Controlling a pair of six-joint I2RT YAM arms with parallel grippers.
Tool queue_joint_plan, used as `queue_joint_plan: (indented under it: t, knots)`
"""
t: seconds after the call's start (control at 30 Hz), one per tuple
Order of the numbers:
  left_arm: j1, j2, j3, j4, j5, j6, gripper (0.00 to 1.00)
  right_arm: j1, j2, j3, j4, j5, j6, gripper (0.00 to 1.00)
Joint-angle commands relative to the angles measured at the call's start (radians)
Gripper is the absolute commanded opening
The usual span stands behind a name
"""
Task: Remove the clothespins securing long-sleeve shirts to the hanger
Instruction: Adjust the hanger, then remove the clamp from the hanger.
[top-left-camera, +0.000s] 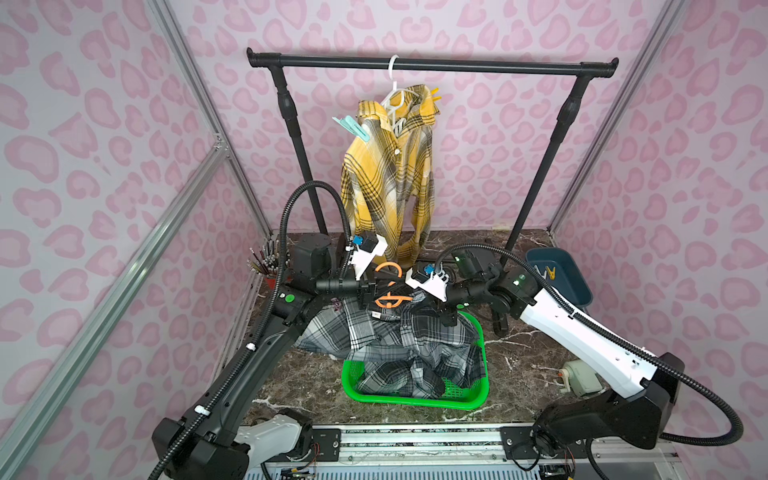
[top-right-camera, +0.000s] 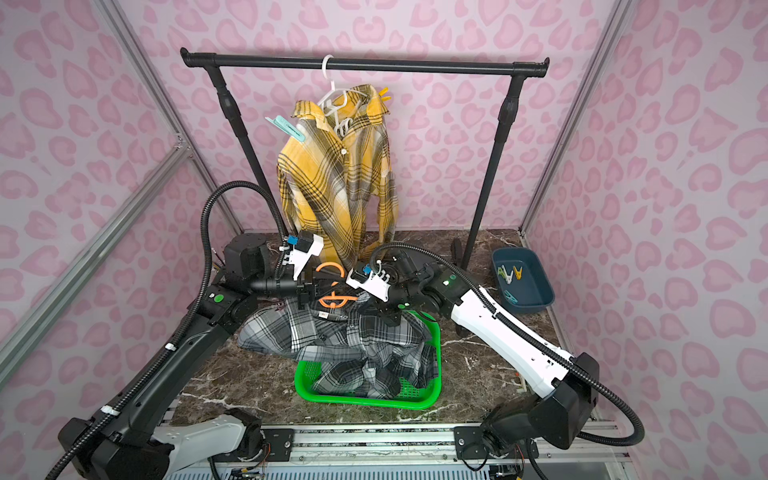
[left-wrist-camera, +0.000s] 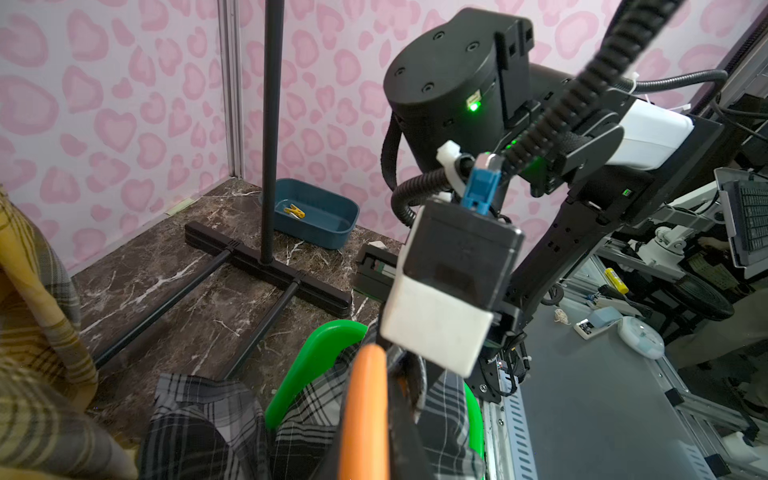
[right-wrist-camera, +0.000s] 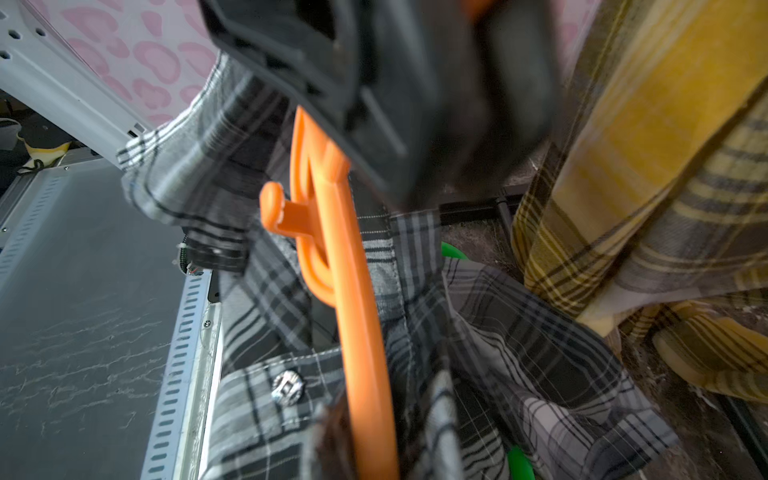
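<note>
Robot lab cell, aluminium frame (top-left-camera: 174, 205), pink-patterned walls (top-left-camera: 498, 145), cluttered bench (left-wrist-camera: 582, 395)

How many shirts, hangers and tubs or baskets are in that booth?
Shirts: 2 (yellow plaid shirt, black-grey plaid shirt)
Hangers: 2 (white hanger, orange hanger)
Containers: 2 (green basket, blue tub)
Total: 6

No legible text anywhere.
</note>
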Motion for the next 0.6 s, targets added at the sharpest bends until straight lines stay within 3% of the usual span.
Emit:
queue_joint_plan:
  t: [0.0,0.03,0.1,0.2,0.43,0.57]
  knots:
    - [-0.002,-0.011,0.035,0.009,0.025,0.021,0.11,-0.001,-0.009,-0.011,-0.001,0.029,0.021,0.0]
    - [0.0,-0.017,0.039,0.002,0.021,0.025,0.22,0.001,-0.019,-0.014,-0.007,0.041,0.016,0.0]
    - [0.001,-0.04,0.039,0.008,0.018,0.021,0.35,-0.004,-0.044,-0.028,-0.009,0.073,0.015,0.0]
    - [0.007,-0.083,0.035,0.026,0.002,0.008,0.78,-0.027,-0.084,-0.048,-0.01,0.08,0.02,0.0]
    - [0.029,-0.182,-0.053,0.227,-0.018,-0.078,0.97,-0.123,-0.157,-0.099,0.018,0.03,0.04,0.0]
    - [0.06,-0.233,-0.071,0.265,-0.021,-0.085,0.97,-0.206,-0.18,-0.131,0.032,-0.062,0.041,0.0]
